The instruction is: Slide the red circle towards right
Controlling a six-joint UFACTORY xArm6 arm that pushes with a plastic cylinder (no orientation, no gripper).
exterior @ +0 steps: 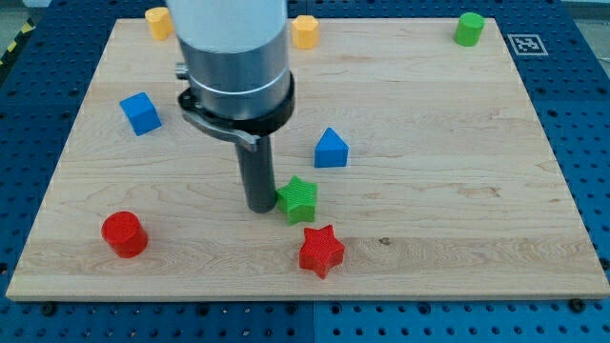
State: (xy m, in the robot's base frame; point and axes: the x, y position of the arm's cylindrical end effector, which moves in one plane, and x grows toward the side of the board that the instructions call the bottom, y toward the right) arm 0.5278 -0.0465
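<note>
Blocks lie spread over the wooden counter, and I go through them from the view's left to the view's right, always placed from my tip.

The red circle, the block of the task, is the farthest to the left. It stands well apart from my tip, to its left and a little toward the view's bottom, near the lower left corner of the counter. Nothing touches it.

The blue cube is also left of my tip, but toward the view's top. A yellow block sits at the top edge, up and left of my tip; the arm's grey body hides part of it, so I cannot tell its shape.

My tip rests on the counter near the middle. It is a plain dark rod and it grasps nothing. The green star is just beside it on the right, and it seems to touch the rod.

A second yellow block is far up from my tip, at the top edge. The red star is to the lower right of my tip, just below the green star. The blue block with a pointed roof shape is to the upper right, near. The green cylinder is far to the right, at the top right corner.
</note>
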